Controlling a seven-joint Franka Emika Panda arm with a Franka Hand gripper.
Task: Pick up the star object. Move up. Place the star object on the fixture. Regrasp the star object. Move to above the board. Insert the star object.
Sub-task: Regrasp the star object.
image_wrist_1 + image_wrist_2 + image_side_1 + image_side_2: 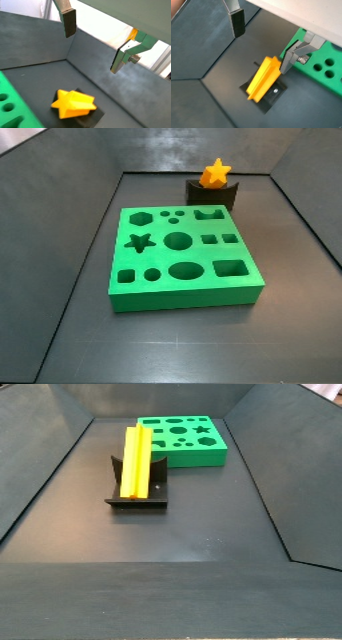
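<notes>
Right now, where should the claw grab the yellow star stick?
Probably its middle, coming from above. The star lies lengthwise on the fixture, long ridged sides bare. The claw hangs open above it, holding nothing, so its fingers could close across the bar.

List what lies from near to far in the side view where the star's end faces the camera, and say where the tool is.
The board → the fixture with the star object on it. The tool shows only in both wrist views, open, above the star object.

A dark grey floor (201, 524) is closed in by sloping dark grey walls (40, 464) on the left, right and far sides, under soft even light.

The gripper (93, 42) hangs open above it.
</notes>
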